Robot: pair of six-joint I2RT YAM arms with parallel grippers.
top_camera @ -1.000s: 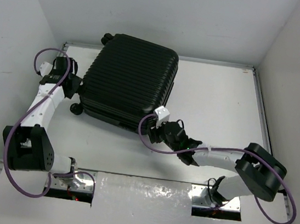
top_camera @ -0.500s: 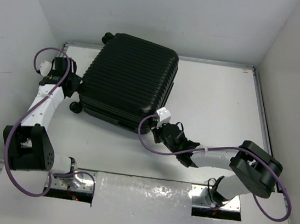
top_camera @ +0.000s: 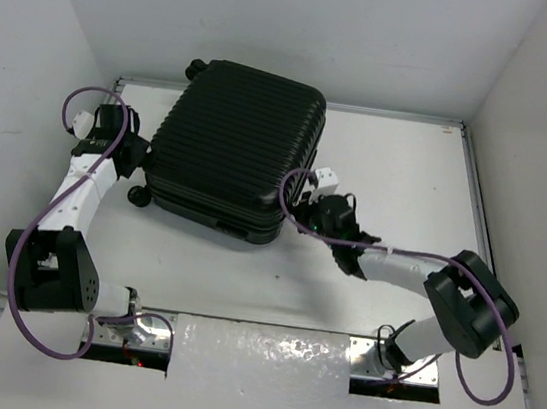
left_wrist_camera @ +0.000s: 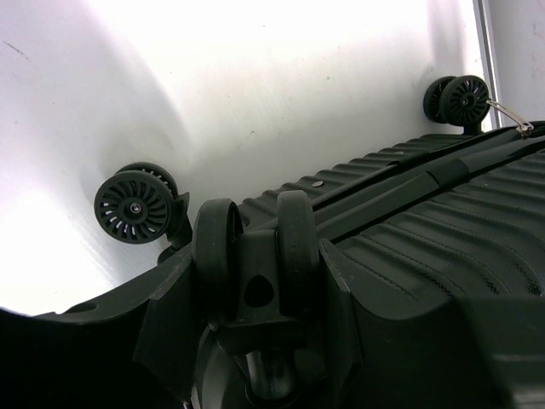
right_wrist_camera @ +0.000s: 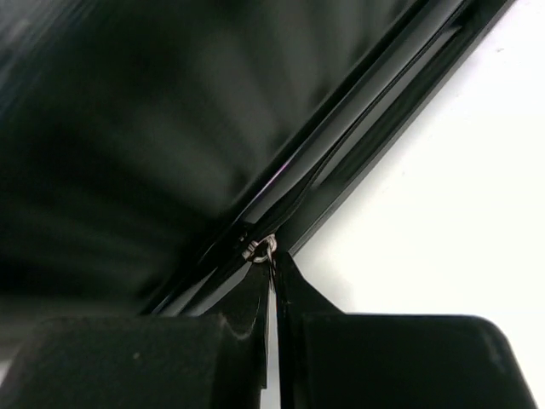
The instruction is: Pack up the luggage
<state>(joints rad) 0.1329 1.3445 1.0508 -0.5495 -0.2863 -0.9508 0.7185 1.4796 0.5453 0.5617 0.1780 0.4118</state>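
The black ribbed luggage (top_camera: 235,149) lies shut and flat on the white table (top_camera: 409,172), towards the back left. My left gripper (top_camera: 136,158) is at its left end, shut around a twin caster wheel (left_wrist_camera: 255,247), with a finger on each side. My right gripper (top_camera: 303,211) is against the suitcase's right edge. In the right wrist view its fingers are shut on the zipper pull, whose small metal ring (right_wrist_camera: 264,249) sits at the fingertips on the zip seam. The pull's tab is hidden between the fingers.
Another wheel (left_wrist_camera: 134,207) rests on the table near my left gripper, and two more wheels (left_wrist_camera: 457,99) stand at the far corner. White walls enclose the table on the left, back and right. A crinkled clear plastic sheet (top_camera: 262,364) lies at the near edge between the arm bases.
My right gripper has moved from the suitcase's near right corner up and to the right along its right edge, and has closed on the zipper pull. The left arm and the suitcase have stayed put.
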